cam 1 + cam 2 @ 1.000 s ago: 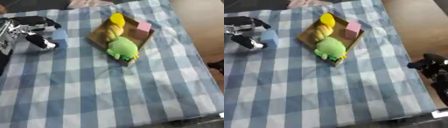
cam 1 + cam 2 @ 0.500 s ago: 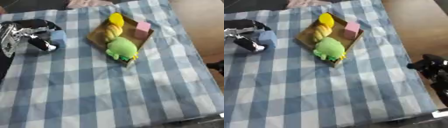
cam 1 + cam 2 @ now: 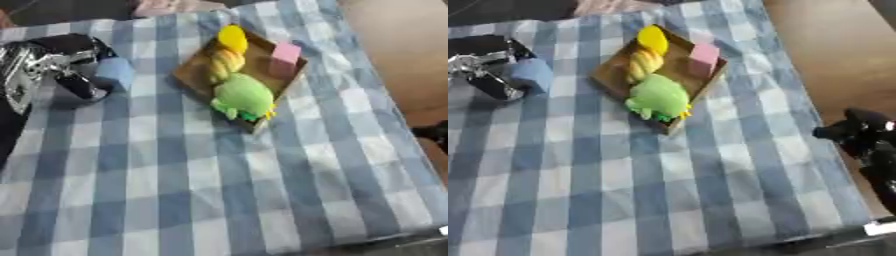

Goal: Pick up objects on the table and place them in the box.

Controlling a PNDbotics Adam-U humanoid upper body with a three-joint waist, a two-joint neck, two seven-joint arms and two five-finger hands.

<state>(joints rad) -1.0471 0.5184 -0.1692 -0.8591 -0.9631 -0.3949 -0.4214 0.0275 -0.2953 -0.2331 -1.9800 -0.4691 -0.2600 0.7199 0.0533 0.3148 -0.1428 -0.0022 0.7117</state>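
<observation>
Surface draped in a blue-and-white checked cloth, brown floor to the right, dark area beyond the far edge

Probably a home: a blue checked tablecloth covers the table (brown floor beside it).

The left hand now sits about as far from the box as a second ago, its fingers closing around the blue block.
</observation>
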